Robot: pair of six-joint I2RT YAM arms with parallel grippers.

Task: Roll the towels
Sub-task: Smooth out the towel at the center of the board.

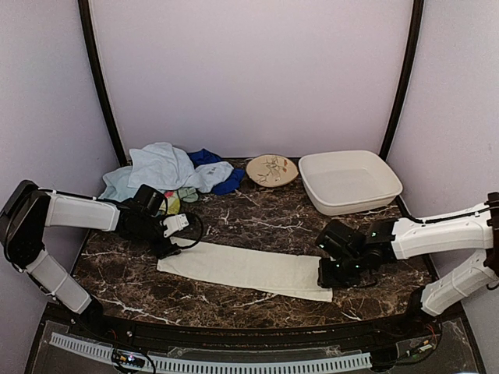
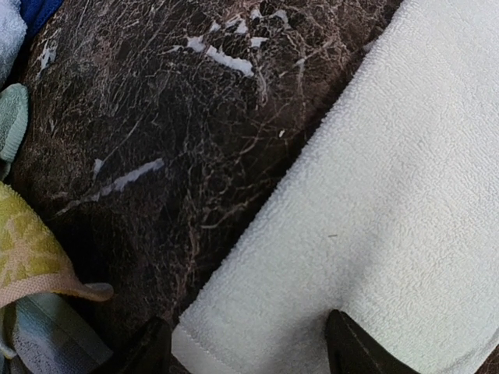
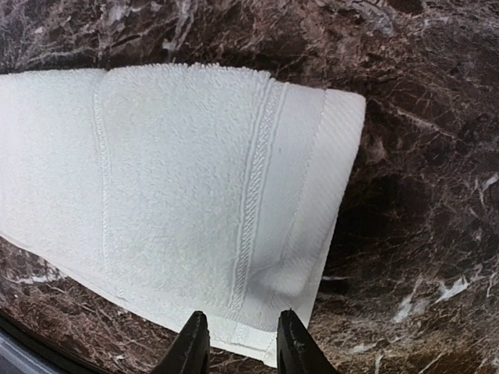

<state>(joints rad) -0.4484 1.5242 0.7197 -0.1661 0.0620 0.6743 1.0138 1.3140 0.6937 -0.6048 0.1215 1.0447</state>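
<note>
So the cream towel (image 1: 245,269) is lying flat as a long strip across the front of the marble table (image 1: 257,210), roughly 9 o'clock to 4 o'clock. At the 9 end the left claw (image 2: 249,351) has its jaws wide, straddling the corner and gripping nothing. At the 4 end the right claw (image 3: 240,343) is only a little open over the hem, not pinching it. The other towels (image 1: 168,171) are heaped at 10 o'clock, with the plate (image 1: 271,170) at 12 and the tub (image 1: 349,181) at 1.

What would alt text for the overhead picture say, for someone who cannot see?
A cream-white towel, folded into a long strip, lies flat on a dark marble table, the left claw at one end and the right claw at the other. Behind sit a heap of coloured towels, a round plate and a white tub.
</note>
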